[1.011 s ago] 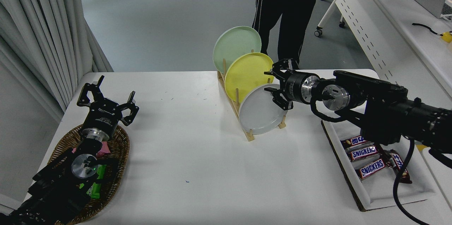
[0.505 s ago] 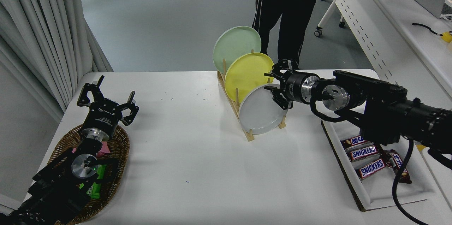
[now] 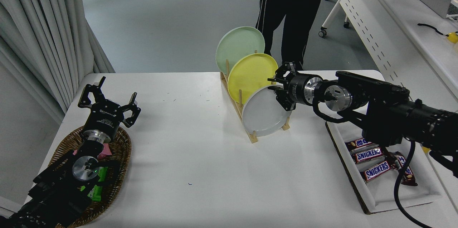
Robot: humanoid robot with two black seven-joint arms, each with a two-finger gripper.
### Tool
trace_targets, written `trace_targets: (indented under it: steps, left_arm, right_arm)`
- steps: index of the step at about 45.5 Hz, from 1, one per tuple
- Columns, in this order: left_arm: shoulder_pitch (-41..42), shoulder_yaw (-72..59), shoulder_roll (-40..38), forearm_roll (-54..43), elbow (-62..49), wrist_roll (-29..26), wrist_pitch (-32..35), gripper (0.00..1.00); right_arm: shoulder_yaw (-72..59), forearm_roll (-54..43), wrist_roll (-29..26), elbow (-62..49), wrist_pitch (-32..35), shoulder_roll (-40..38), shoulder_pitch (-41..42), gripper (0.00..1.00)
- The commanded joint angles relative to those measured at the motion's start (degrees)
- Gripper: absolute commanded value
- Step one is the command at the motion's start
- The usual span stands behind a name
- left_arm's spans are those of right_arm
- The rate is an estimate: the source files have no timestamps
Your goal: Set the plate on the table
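The right gripper [image 3: 279, 90] reaches in from the right with its jaws partly closed, straddling the upper right rim of the plate [image 3: 264, 113]; whether they touch the rim cannot be told. The light-grey plate stands on edge in the nearest slot of the wooden rack [image 3: 243, 120] on the white desk [image 3: 200, 163]. Just behind the jaws, in the same rack, stand the yellow plate [image 3: 250, 74] and, farther back, the pale green plate [image 3: 238, 43]. The left gripper [image 3: 107, 104] is parked far to the left over a wicker basket [image 3: 118, 170], jaws released.
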Motion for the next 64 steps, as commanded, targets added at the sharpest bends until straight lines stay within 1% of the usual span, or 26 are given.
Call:
trace_targets:
  steps: [1,14,17,22,35,45,55,64]
  left_arm:
    - [0.00,0.00,0.00,0.00,0.00,0.00,0.00,1.00]
    - [0.00,0.00,0.00,0.00,0.00,0.00,0.00,1.00]
    - [0.00,0.00,0.00,0.00,0.00,0.00,0.00,1.00]
    - [0.00,0.00,0.00,0.00,0.00,0.00,0.00,1.00]
    - [0.00,0.00,0.00,0.00,0.00,0.00,0.00,1.00]
    - [0.00,0.00,0.00,0.00,0.00,0.00,0.00,1.00]
    - [0.00,0.00,0.00,0.00,0.00,0.00,0.00,1.00]
    - [0.00,0.00,0.00,0.00,0.00,0.00,0.00,1.00]
  right_arm:
    - [0.01,0.00,-1.03,-0.06,0.00,0.08,0.00,0.16]
    - [0.10,0.00,-1.39,-0.06,0.18,0.08,0.00,0.15]
    - [0.10,0.00,-1.39,-0.06,0.44,-0.01,0.00,0.13]
    - [0.27,-0.08,-1.39,-0.06,0.44,-0.01,-0.27,0.12]
    - [0.28,-0.08,-1.83,-0.06,0.53,-0.10,-0.18,0.00]
    - [0.89,-0.08,-2.35,0.02,0.62,-0.36,0.00,0.00]
    - [2.47,-0.17,-4.02,0.55,0.53,-1.15,0.70,0.00]
    - [9.15,0.00,-6.40,3.54,0.88,-3.26,1.84,0.00]
